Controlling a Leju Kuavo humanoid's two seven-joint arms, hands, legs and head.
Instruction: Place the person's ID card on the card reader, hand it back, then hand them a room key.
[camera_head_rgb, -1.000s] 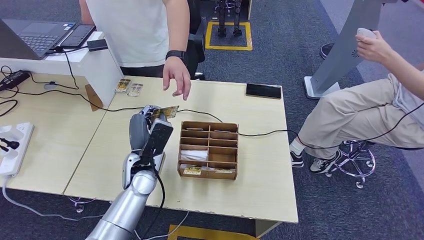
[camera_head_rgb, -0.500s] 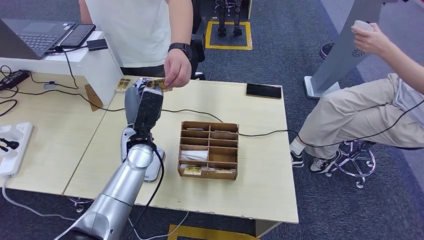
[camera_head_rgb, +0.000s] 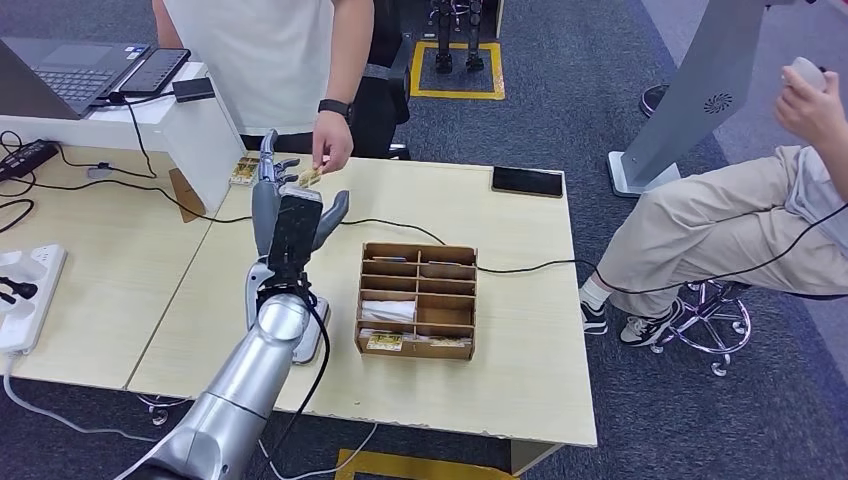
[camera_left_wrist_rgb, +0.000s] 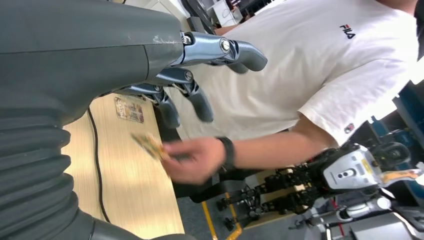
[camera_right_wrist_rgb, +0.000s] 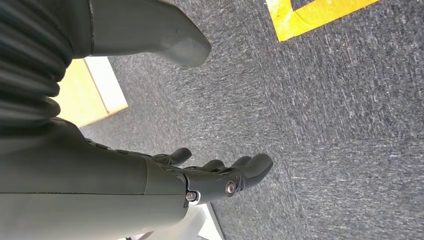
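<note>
My left hand (camera_head_rgb: 290, 205) is raised over the table with its fingers (camera_left_wrist_rgb: 200, 102) spread and nothing in them. Just beyond it a person's hand (camera_head_rgb: 331, 152) holds the yellowish ID card (camera_head_rgb: 311, 177), also seen as the card (camera_left_wrist_rgb: 148, 145) pinched in the person's hand (camera_left_wrist_rgb: 192, 159). The white card reader (camera_head_rgb: 312, 335) lies on the table under my left forearm, mostly hidden. A wooden compartment box (camera_head_rgb: 417, 299) with key cards (camera_head_rgb: 385, 342) stands to its right. My right hand (camera_right_wrist_rgb: 215, 182) hangs over the carpet, fingers loosely apart, holding nothing.
Two more cards (camera_head_rgb: 256, 173) lie near the white partition (camera_head_rgb: 195, 130). A black phone (camera_head_rgb: 527, 181) rests at the table's far right corner. A black cable (camera_head_rgb: 520, 266) crosses the table. A seated person (camera_head_rgb: 740, 220) is at the right. A power strip (camera_head_rgb: 28, 290) lies at the left.
The person has taken the ID card out of my left hand and drawn it back. My left hand, raised from above the reader, has opened its fingers.
</note>
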